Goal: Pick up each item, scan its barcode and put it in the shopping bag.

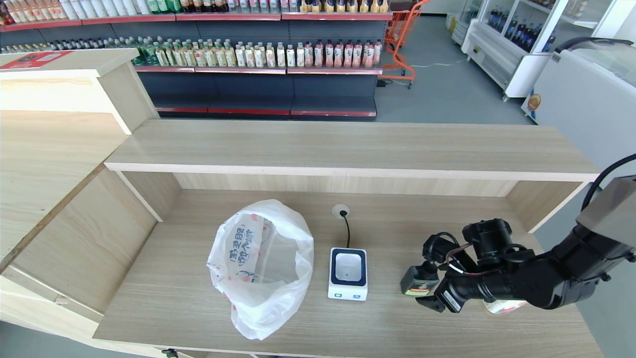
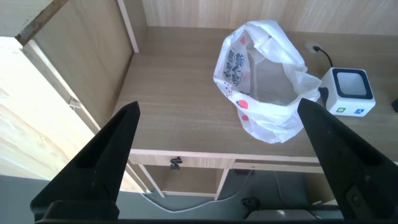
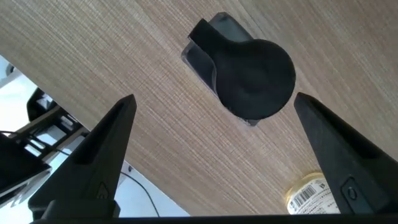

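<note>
The shopping bag (image 1: pixel 261 268) stands open on the surface (image 1: pixel 174 298) and looks empty. The scanner (image 1: pixel 348 273) sits just beside it. The right gripper (image 3: pixel 214 106) is wide open over a small dark item (image 1: pixel 416 286) and holds nothing. A round item with a barcode (image 3: pixel 308 194) lies near. The left gripper (image 2: pixel 219 107) is wide open too, with nothing in it. I think the job is just at its start: nothing is picked up, scanned or bagged yet.

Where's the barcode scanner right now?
In the head view, the white box-shaped barcode scanner sits on the wooden counter, just right of the white plastic shopping bag.
</note>
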{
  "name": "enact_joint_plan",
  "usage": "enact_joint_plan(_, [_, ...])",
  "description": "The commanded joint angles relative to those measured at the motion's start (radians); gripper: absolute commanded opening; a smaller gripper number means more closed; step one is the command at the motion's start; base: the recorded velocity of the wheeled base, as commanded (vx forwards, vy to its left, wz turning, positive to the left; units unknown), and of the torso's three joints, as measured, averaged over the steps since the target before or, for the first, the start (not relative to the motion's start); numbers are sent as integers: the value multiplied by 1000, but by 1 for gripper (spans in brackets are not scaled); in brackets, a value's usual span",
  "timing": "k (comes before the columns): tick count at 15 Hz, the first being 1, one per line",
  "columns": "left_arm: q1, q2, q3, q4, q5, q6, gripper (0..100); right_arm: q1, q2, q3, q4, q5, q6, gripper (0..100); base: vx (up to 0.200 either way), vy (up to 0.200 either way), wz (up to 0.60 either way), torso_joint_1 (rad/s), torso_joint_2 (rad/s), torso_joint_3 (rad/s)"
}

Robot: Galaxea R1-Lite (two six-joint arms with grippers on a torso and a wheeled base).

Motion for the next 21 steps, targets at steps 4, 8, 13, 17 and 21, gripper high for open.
enact_joint_plan(4, [0,0,0,-2,0,0,100,37,58,-46,-11,3,-3,100,0,0,0,0,0,0])
enact_joint_plan(8, [0,0,0,0,-1,0,100,46,106,-63,-73,3,-20,100,0,0,0,0,0,0])
enact_joint_plan(13, [0,0,0,0,0,0,100,46,142,-77,-90,3,-20,100,0,0,0,0,0,0])
enact_joint_plan(17, [0,0,0,0,0,0,100,68,181,-114,-124,3,-14,100,0,0,0,0,0,0])
enact_joint_plan(21, [0,0,0,-2,0,0,100,97,192,-145,-132,3,-11,0,0,0,0,0,0,0])
